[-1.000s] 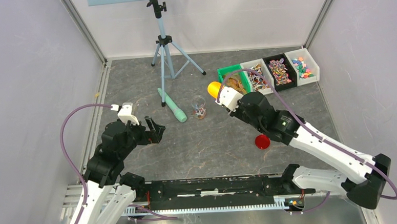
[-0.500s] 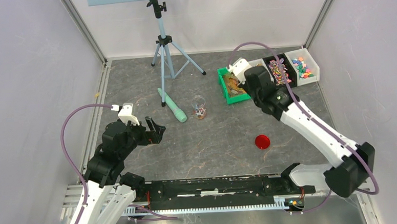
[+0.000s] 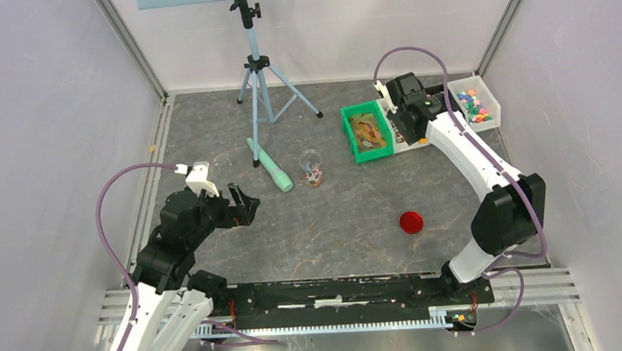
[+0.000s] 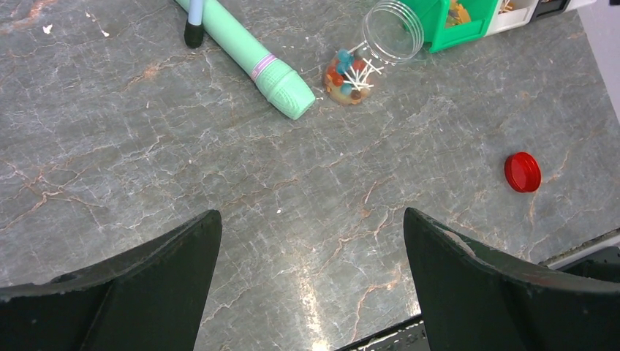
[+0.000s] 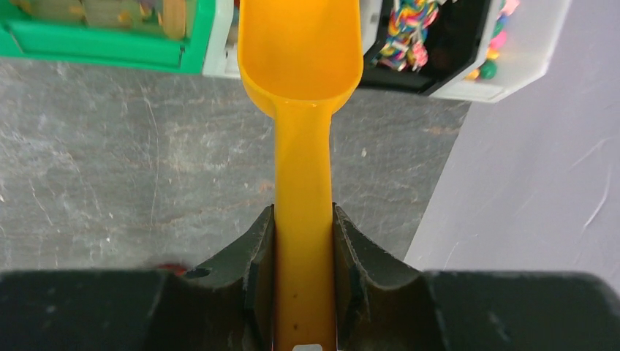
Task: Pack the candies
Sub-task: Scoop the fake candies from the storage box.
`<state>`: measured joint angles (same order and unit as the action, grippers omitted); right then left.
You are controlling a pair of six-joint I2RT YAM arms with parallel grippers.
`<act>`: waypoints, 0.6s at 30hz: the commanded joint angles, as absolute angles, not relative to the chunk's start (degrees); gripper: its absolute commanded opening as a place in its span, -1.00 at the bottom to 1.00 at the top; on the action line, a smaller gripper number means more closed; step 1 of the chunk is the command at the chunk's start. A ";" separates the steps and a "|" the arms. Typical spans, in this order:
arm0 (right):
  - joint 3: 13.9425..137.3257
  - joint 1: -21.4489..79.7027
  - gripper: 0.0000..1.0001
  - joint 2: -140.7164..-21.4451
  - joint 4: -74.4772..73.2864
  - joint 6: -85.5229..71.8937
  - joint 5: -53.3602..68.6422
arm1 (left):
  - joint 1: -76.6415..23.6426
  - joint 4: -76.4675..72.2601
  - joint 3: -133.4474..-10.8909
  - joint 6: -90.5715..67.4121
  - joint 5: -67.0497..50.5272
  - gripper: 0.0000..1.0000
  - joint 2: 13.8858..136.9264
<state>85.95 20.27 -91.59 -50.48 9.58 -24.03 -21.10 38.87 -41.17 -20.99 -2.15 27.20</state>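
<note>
Pinching the handle of the orange scoop (image 5: 301, 58), the right end effector (image 5: 303, 219) holds its bowl just right of the green bin (image 5: 95, 44), at the trays (image 5: 526, 58) where the candies (image 5: 406, 36) lie — a clear jar (image 4: 365, 55) left of that bin holds more. Nearer than the bin, the left end effector (image 4: 311, 219) hangs spread wide over the counter (image 4: 292, 183).

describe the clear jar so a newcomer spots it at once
Find the tripod at the back of the table; a mint-green tube lies in front of it. Just right of the tube's thick end is the clear jar, the only see-through thing, lidless, with a few candies inside.
</note>
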 commanded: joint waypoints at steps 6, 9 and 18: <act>87.73 17.14 -1.00 -94.94 -55.32 9.49 -21.88 | -22.35 36.47 -41.01 -20.15 -3.57 1.00 27.26; 87.79 15.49 -1.00 -95.66 -55.17 9.75 -22.57 | -22.58 36.40 -40.97 -20.21 -3.34 1.00 27.31; 91.30 13.20 -1.00 -99.85 -55.75 11.84 -18.64 | -22.54 36.65 -41.13 -20.20 -2.64 1.00 27.43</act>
